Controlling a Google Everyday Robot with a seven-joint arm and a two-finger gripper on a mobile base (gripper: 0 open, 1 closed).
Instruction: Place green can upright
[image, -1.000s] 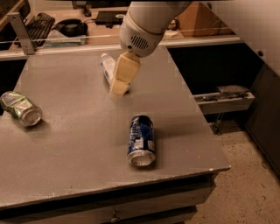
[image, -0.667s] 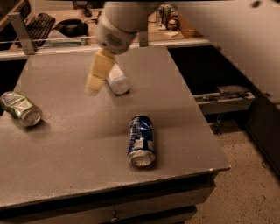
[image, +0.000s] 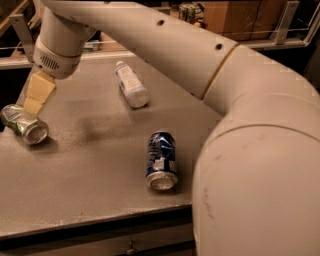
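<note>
The green can (image: 19, 123) lies on its side at the left edge of the grey table (image: 95, 165), with its silver top facing the front right. My gripper (image: 33, 105) hangs from the white arm just above the can's far end, close to it or touching it. The arm (image: 200, 65) reaches in from the right and fills the upper and right part of the camera view.
A blue-and-white can (image: 161, 160) lies on its side near the table's front middle. A white plastic bottle (image: 131, 85) lies on its side farther back. A rail and shelving run behind the table. The table's front edge is near the blue can.
My gripper has moved left, away from the white bottle and over to the green can. The cans and the bottle have not moved.
</note>
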